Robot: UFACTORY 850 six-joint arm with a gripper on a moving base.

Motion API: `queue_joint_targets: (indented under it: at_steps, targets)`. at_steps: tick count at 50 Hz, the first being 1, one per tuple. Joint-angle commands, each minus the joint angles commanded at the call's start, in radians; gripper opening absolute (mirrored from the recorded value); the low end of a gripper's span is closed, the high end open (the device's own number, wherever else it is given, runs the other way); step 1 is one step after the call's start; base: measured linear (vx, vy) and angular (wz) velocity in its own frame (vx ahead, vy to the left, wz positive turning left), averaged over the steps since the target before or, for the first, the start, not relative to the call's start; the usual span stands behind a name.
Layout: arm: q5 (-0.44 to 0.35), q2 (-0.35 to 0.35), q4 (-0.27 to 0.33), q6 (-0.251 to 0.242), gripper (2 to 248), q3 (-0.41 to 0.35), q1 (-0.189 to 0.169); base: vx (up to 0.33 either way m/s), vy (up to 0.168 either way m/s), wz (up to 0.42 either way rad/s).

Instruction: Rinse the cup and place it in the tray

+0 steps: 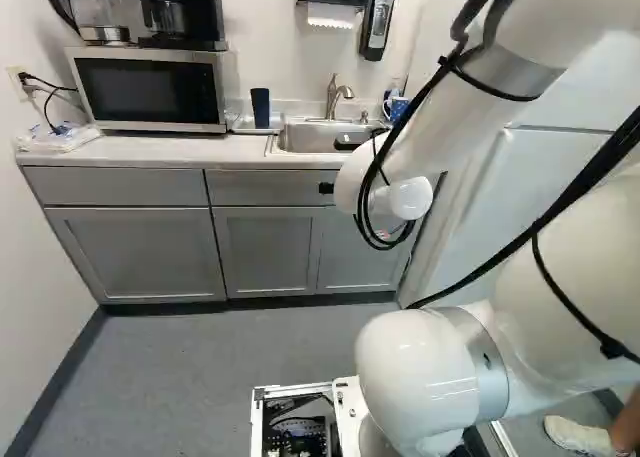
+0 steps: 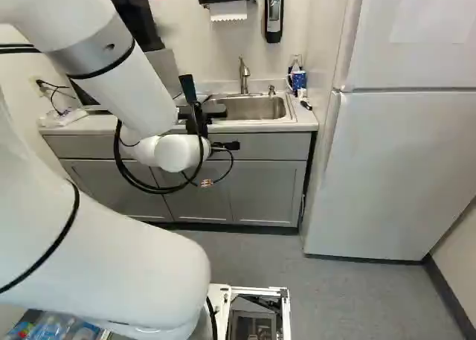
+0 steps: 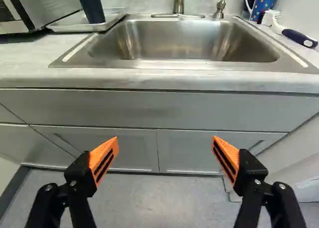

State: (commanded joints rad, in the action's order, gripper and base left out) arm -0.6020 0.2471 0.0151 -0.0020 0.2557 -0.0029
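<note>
In the left base view, the dark blue cup [image 1: 260, 108] stands upright at the back of the counter [image 1: 120, 155], between the microwave [image 1: 150, 89] and the sink [image 1: 300, 140]. The faucet [image 1: 333, 97] rises behind the basin. Any print on the microwave or on the wall dispenser [image 1: 378, 25] is too small to read.

In the right base view, bottles [image 2: 53, 328] with coloured labels lie low at the left; their wording cannot be made out. A pale sheet [image 2: 435, 14] on the fridge [image 2: 383, 169] shows no legible words either. The gripper [image 2: 225, 146], partly hidden by the arm [image 2: 141, 87], is out in front of the cabinets.

In the wrist view, the gripper [image 3: 165, 140] is spread wide, its orange pads [image 3: 104, 158] well apart, with nothing held between them and nothing touched. Ahead, beyond the counter edge, is the sink. The cup stands in the tray [image 3: 70, 25] just beside the sink, next to the microwave. On the sink's other side are a spotted blue mug [image 3: 264, 2] and a brush [image 3: 298, 37], both without readable lettering.
</note>
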Motion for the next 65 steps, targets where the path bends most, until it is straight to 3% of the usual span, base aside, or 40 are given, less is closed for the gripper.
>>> queue_joint_targets:
  at_steps: [31,65]
  targets:
    - [-0.188,0.022,-0.01,0.001,247,-0.117,0.002,0.0,0.0,0.0]
    - [-0.27,0.032,-0.015,0.002,247,-0.168,0.003,0.0,0.0,0.0]
